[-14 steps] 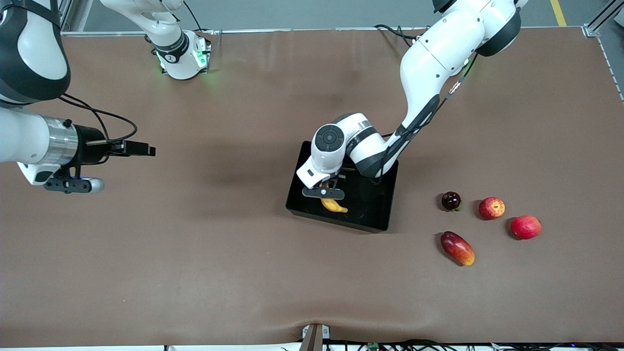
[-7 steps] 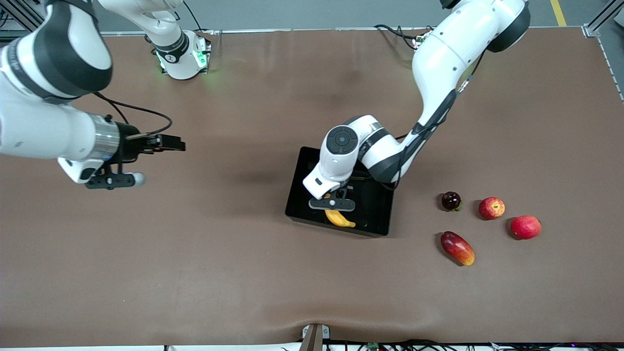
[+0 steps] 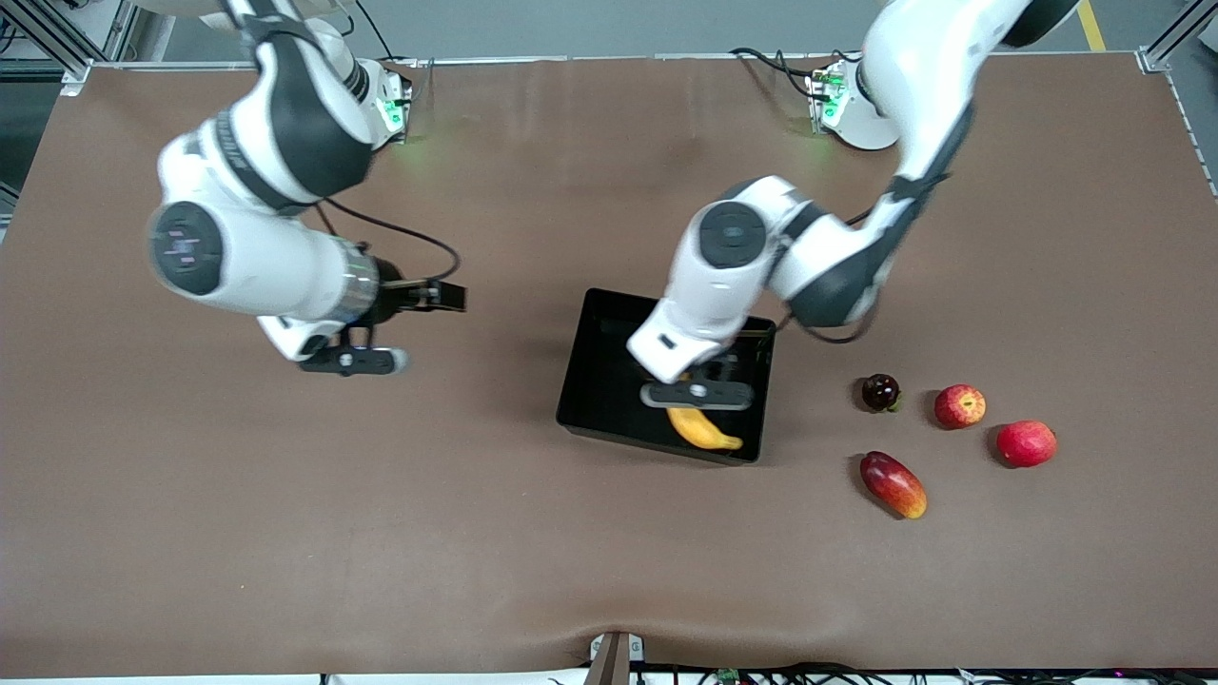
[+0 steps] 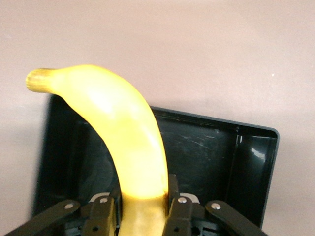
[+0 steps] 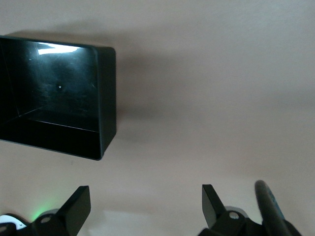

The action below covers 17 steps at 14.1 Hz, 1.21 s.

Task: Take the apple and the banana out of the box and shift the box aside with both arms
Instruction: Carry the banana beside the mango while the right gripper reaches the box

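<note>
My left gripper is shut on the long yellow banana and holds it over the black tray, roughly above the tray's middle. In the left wrist view the banana sticks out from between my fingers over the tray. My right gripper is open and empty over bare table, toward the right arm's end from the tray. In the right wrist view the gripper is open, with the tray off to one side.
On the table toward the left arm's end lie a dark maroon round fruit, two red apples and a red-yellow mango. The brown table mat stretches wide nearer the front camera.
My left gripper has carried the banana across the tray toward the loose fruits. My right arm has swung from the table's end in toward the tray.
</note>
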Motion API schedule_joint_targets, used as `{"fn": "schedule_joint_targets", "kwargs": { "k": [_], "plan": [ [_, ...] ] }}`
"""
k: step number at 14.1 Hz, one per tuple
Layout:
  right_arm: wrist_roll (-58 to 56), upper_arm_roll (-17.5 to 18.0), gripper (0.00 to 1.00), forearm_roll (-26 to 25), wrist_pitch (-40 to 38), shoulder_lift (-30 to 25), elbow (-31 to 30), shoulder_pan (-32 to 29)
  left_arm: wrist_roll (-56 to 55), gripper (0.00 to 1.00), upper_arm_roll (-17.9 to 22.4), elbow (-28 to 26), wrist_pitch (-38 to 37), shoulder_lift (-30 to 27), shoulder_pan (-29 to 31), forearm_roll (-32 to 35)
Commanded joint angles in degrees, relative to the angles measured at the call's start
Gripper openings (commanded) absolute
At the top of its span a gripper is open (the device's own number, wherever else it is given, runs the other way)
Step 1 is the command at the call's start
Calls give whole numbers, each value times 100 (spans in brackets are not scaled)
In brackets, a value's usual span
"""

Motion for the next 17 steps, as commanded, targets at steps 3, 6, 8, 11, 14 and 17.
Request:
{"fn": "schedule_joint_targets", "kwargs": {
  "k": [3,6,8,11,14,17],
  "plan": [
    [628,-47,100,-321,1183,297,-462,710,1121,0,-19,-196,-451,-469,1068,-452],
    [1305,-56,100,-401,2002,763,-464,1150,1804,0,16,-319,-478,-399,1657,-329],
    [1473,-56,100,-480,2328,1000,-455,1274,2471,0,34,-302,-390,-180,2210,-41],
    [1929,-74,100,-690,2531,1387,-429,1485,3247,0,43,-275,109,321,2730,478],
    [2255,-74,92,-990,2846,1730,-376,1616,3634,0,43,-214,496,778,3091,1051],
    [2299,-65,33,-911,3050,1924,-200,1661,3837,0,173,242,709,1287,3092,1069]
  ]
}}
